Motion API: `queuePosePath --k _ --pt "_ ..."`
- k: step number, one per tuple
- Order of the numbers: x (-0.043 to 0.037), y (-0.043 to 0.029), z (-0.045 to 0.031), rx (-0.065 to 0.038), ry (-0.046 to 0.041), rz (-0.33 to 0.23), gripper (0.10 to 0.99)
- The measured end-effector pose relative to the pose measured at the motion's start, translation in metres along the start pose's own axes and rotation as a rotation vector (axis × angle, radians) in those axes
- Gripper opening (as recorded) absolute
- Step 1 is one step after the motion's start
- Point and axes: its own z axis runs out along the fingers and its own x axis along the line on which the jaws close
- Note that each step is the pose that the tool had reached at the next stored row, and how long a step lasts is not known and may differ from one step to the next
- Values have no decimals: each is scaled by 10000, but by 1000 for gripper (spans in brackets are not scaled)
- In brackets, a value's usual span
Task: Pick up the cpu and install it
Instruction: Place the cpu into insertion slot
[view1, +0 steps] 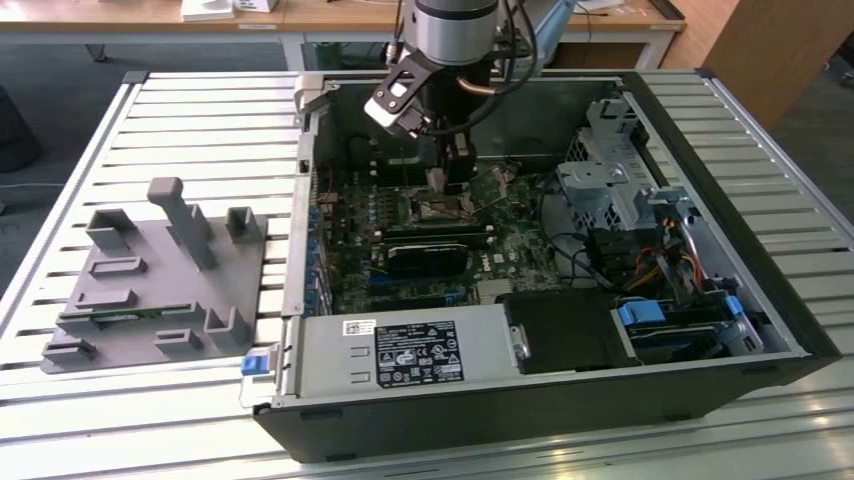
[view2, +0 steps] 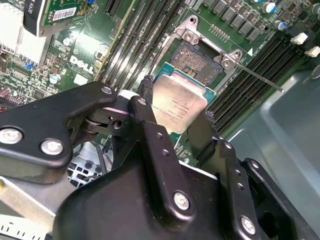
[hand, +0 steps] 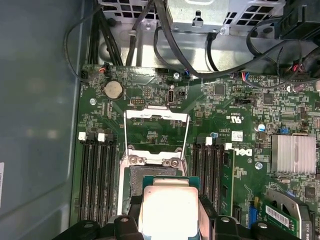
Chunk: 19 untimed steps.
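Observation:
My gripper (view2: 176, 114) is shut on the cpu (view2: 179, 104), a flat square chip with a shiny silver top and green rim, also seen as the cpu (hand: 169, 210) in the first wrist view. It hangs just above the open black socket (view2: 196, 62) on the green motherboard, partly overlapping it, with the socket's metal lid (hand: 157, 130) flipped up. A thin metal lever (view2: 260, 76) sticks out beside the socket. In the exterior view the gripper (view1: 451, 180) reaches down into the open computer case, right over the socket (view1: 437, 210).
Black memory slots (hand: 96, 175) flank the socket on both sides. A silver heatsink (hand: 293, 154) and cable bundles (hand: 200, 60) lie nearby. The case walls (view1: 747, 230), drive cage (view1: 621, 180) and power supply (view1: 400, 352) surround the board. A grey fixture (view1: 160, 280) sits on the slatted table outside.

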Motion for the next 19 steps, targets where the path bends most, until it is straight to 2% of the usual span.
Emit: queuePosePath --k 12,19 --pt "5 -3 42 1 -19 65 525" --pt "33 -6 121 2 -23 128 525"
